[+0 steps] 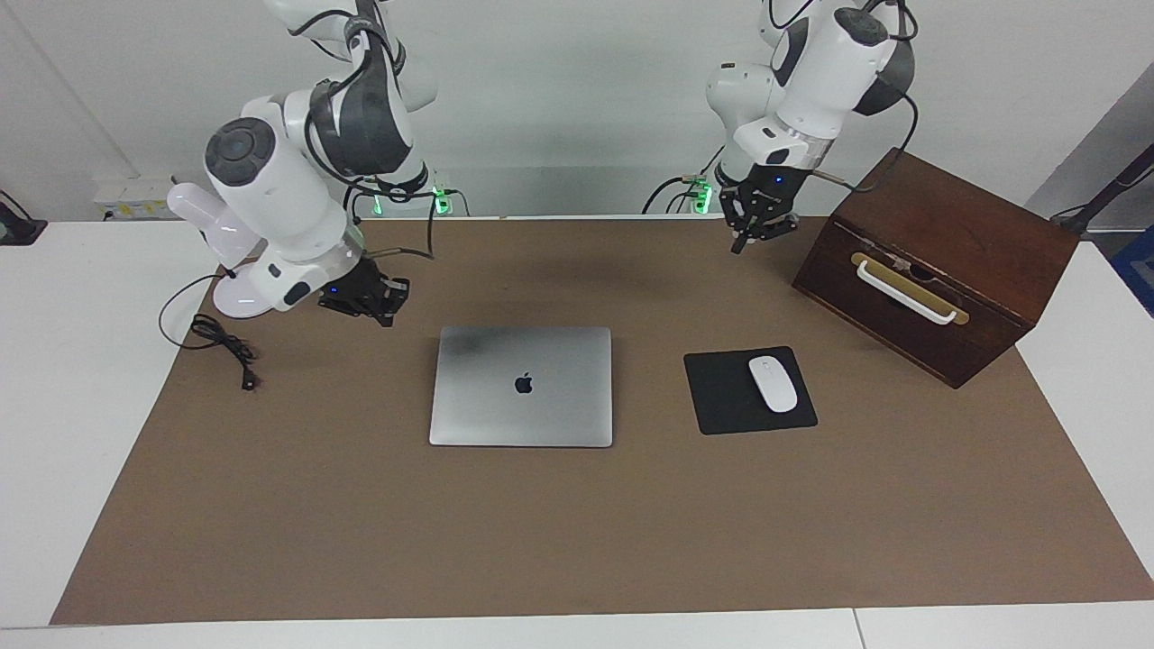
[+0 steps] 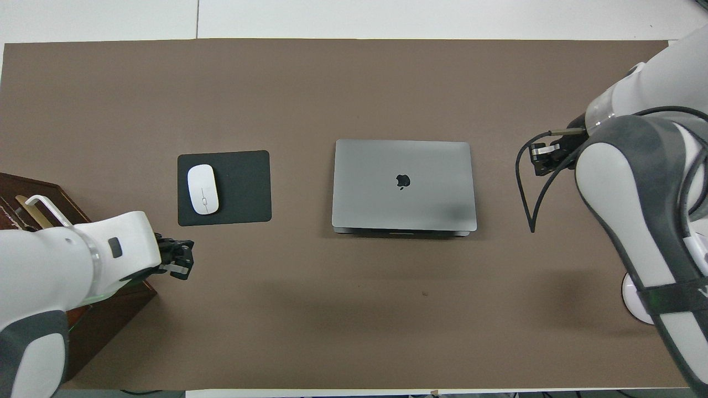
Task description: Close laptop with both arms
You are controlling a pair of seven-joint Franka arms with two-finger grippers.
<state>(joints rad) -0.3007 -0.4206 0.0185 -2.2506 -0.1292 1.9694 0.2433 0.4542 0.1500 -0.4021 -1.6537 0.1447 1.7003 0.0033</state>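
Two small black finger grippers hang clear of the slim silver-grey metal laptop, which lies flat with its lid down between them — the task looks done. The right gripper sits high just off the laptop's corner nearer the robots; the left gripper hovers over bare brown mat near the dark wooden box, with the white mouse on its black pad between it and the laptop. Neither grips anything, and both stand shut — a careless descent by the right gripper could clip that corner and slide the laptop.
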